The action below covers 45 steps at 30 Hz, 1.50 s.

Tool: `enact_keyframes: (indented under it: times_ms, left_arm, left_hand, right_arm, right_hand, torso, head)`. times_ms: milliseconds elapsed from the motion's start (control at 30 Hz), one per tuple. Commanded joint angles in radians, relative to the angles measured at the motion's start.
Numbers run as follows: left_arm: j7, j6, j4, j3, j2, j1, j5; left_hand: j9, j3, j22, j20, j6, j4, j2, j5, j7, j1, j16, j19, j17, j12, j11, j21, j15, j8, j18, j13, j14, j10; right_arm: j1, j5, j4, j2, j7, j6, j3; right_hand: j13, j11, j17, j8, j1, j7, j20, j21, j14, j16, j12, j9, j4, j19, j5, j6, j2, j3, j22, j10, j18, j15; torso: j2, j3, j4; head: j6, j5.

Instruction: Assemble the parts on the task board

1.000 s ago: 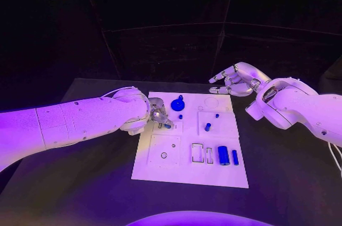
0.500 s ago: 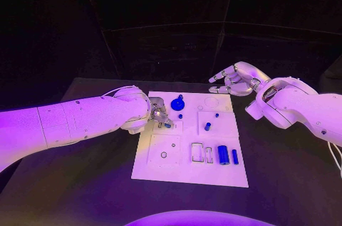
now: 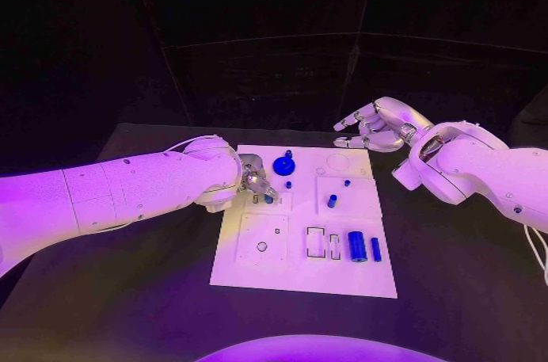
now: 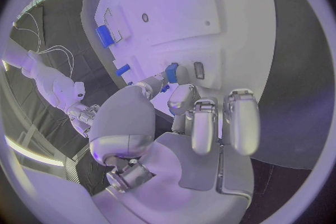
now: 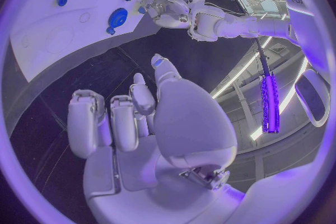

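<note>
The white task board point(image 3: 299, 271) lies mid-table. My left hand point(image 3: 253, 180) hovers over the board's left edge and pinches a small blue part point(image 3: 268, 197) between thumb and finger. In the left wrist view that small blue part point(image 4: 171, 73) sits at the fingertips beside a small rectangular slot point(image 4: 199, 70) in the board point(image 4: 182, 5). My right hand point(image 3: 371, 128) hangs beyond the board's far right corner, fingers apart and holding nothing. In the right wrist view the right hand point(image 5: 140, 123) is apart from the board point(image 5: 42, 50).
On the board are a round blue knob part point(image 3: 284, 167), small blue pegs point(image 3: 332, 203), a blue cylinder point(image 3: 357, 247) and a thin blue bar point(image 3: 376, 249) beside two rectangular frames point(image 3: 317, 243). Black table point(image 3: 137, 299) surrounds the board.
My left hand with the small blue part has crept slightly toward the far side of the board. The right hand has hardly moved.
</note>
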Motion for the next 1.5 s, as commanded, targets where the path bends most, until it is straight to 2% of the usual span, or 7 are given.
enact_keyframes:
  times_ms: [33,433,733,867,1300,1367,1500]
  left_arm:
    - [-0.008,0.016,-0.002,0.000,0.002,0.000,-0.004]
    - [-0.008,0.009,-0.013,0.000,0.010,0.000,-0.003]
    - [-0.007,0.006,-0.021,0.000,0.015,0.000,0.001]
    - [-0.007,0.007,-0.019,0.000,0.014,0.000,0.008]
    - [-0.003,-0.012,0.004,0.002,-0.011,0.001,0.016]
    - [0.000,-0.014,0.014,0.009,-0.023,0.003,0.016]
    - [0.002,0.014,0.024,0.059,-0.041,0.007,0.031]
  left_hand:
    - [-0.002,-0.015,0.053,-0.008,0.007,0.004,0.001,0.000,0.002,-0.012,0.003,0.020,0.263,0.006,-0.001,0.007,-0.006,-0.004,-0.016,0.002,0.106,0.007]
    - [-0.004,-0.055,0.056,-0.008,0.015,0.029,0.014,0.000,0.001,-0.027,0.003,0.021,0.263,0.012,-0.001,0.007,-0.007,-0.007,-0.016,0.010,0.106,0.011]
    - [-0.005,-0.194,0.062,-0.009,0.027,0.082,0.003,-0.005,0.000,-0.067,0.003,0.023,0.263,0.016,-0.002,0.010,-0.007,-0.011,-0.017,0.016,0.106,0.015]
    - [-0.006,-0.271,0.065,-0.009,0.029,0.101,0.015,-0.054,-0.002,-0.045,0.003,0.024,0.263,0.017,-0.003,0.010,-0.009,-0.014,-0.018,0.019,0.106,0.016]
    - [-0.006,-0.338,0.063,-0.011,0.030,0.125,0.028,-0.065,-0.002,-0.024,0.003,0.023,0.263,0.013,-0.003,0.007,-0.009,-0.017,-0.017,0.016,0.106,0.015]
    - [-0.006,-0.352,0.056,-0.011,0.027,0.128,0.027,-0.066,-0.001,-0.020,0.003,0.020,0.263,0.006,-0.003,0.003,-0.009,-0.019,-0.015,0.009,0.106,0.012]
    - [-0.008,-0.391,0.024,-0.009,0.005,0.142,0.023,-0.074,0.007,-0.010,0.003,0.006,0.263,-0.037,0.003,-0.020,-0.006,-0.029,-0.008,-0.037,0.106,-0.016]
  right_arm:
    - [0.002,-0.002,0.002,0.000,0.002,0.006,0.001]
    - [0.002,-0.002,0.002,0.001,0.002,0.006,0.001]
    - [0.002,-0.002,0.001,0.002,0.002,0.007,0.001]
    - [0.002,-0.002,0.000,0.001,0.002,0.007,0.001]
    - [0.002,-0.002,-0.001,0.002,0.003,0.007,0.001]
    - [0.002,-0.002,-0.002,0.001,0.003,0.007,0.001]
    - [0.002,-0.002,-0.005,0.001,0.003,0.006,0.001]
  right_hand:
    - [-0.001,-0.005,0.063,0.006,-0.007,-0.002,-0.003,-0.005,0.062,-0.006,-0.005,0.001,0.000,-0.002,0.006,0.008,-0.001,-0.005,0.022,-0.001,0.005,-0.005]
    - [-0.002,-0.005,0.063,0.006,-0.008,-0.002,-0.003,-0.006,0.062,-0.007,-0.005,0.001,0.001,-0.003,0.006,0.008,0.000,-0.005,0.021,-0.001,0.005,-0.005]
    - [-0.003,-0.005,0.061,0.006,-0.015,-0.002,-0.003,-0.007,0.061,-0.008,-0.006,0.001,0.005,-0.003,0.003,0.008,-0.001,-0.009,0.019,-0.002,0.006,-0.005]
    - [-0.003,-0.005,0.061,0.006,-0.017,-0.002,-0.003,-0.007,0.061,-0.008,-0.006,0.001,0.006,-0.003,0.002,0.008,-0.002,-0.011,0.020,-0.001,0.006,-0.005]
    - [-0.004,-0.005,0.060,0.006,-0.022,-0.002,-0.003,-0.008,0.061,-0.008,-0.007,0.001,0.009,-0.004,-0.001,0.008,-0.002,-0.014,0.018,-0.002,0.006,-0.005]
    - [-0.004,-0.005,0.060,0.006,-0.023,-0.002,-0.003,-0.008,0.061,-0.009,-0.007,0.001,0.010,-0.004,-0.002,0.008,-0.002,-0.015,0.018,-0.002,0.006,-0.005]
    - [-0.004,-0.005,0.060,0.006,-0.024,-0.002,-0.003,-0.008,0.061,-0.009,-0.007,0.001,0.010,-0.004,-0.002,0.008,-0.002,-0.015,0.018,-0.002,0.006,-0.005]
  torso:
    - [0.000,-0.0003,0.0007]
    - [0.000,0.0001,0.0007]
    - [-0.001,0.0001,0.0008]
    - [-0.001,0.0001,0.0008]
    - [-0.001,-0.0004,0.0015]
    - [-0.001,-0.0009,0.0014]
    - [-0.001,-0.0011,0.0017]
  head:
    - [-0.001,-0.002]
    - [-0.001,-0.001]
    - [-0.002,-0.002]
    - [-0.003,-0.003]
    - [0.000,-0.005]
    - [0.002,-0.005]
    - [0.003,-0.008]
